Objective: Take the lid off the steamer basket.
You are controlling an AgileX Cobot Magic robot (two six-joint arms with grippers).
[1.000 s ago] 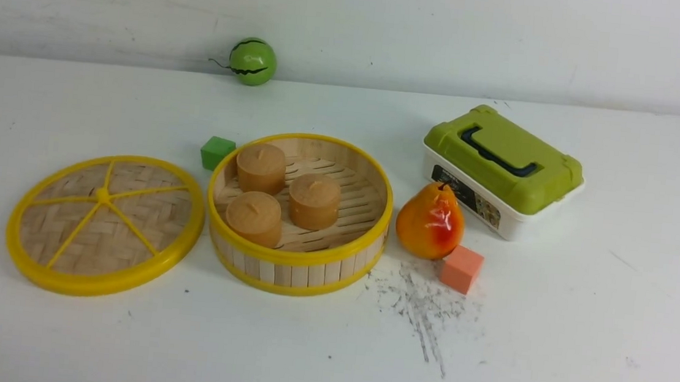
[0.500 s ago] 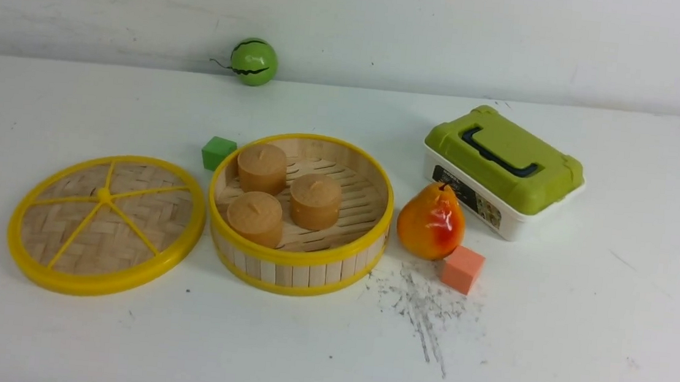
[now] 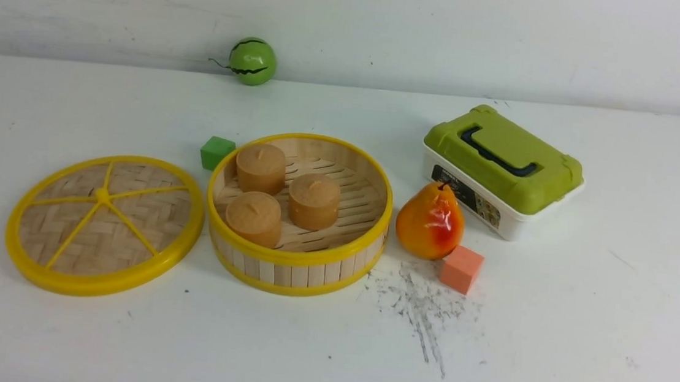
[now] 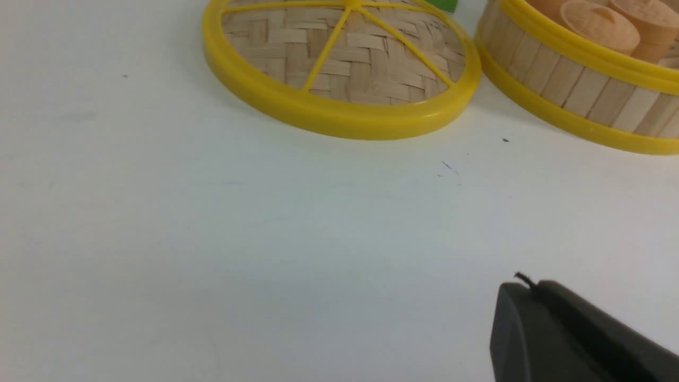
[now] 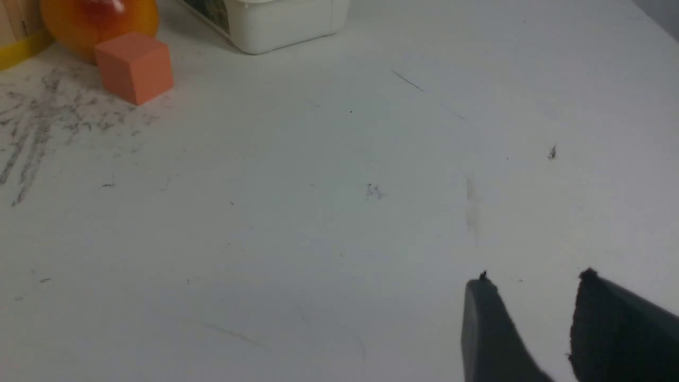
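The lid (image 3: 104,224) lies flat on the white table, left of the steamer basket (image 3: 294,273) and just beside its rim. The basket is uncovered and holds three brown round buns (image 3: 313,200). Neither gripper shows in the front view. In the left wrist view my left gripper (image 4: 528,284) is shut and empty, above bare table and well short of the lid (image 4: 339,114) and the basket (image 4: 578,95). In the right wrist view my right gripper (image 5: 533,278) is open and empty over bare table.
A pear (image 3: 430,222) and an orange cube (image 3: 461,269) sit right of the basket. A white box with an olive-green lid (image 3: 502,168) stands behind them. A green cube (image 3: 216,152) sits behind the basket's left side. A green ball (image 3: 253,61) rests at the back wall.
A dark piece of the left arm at the front view's lower left corner one second ago has left that view. The lid and the basket have not moved.
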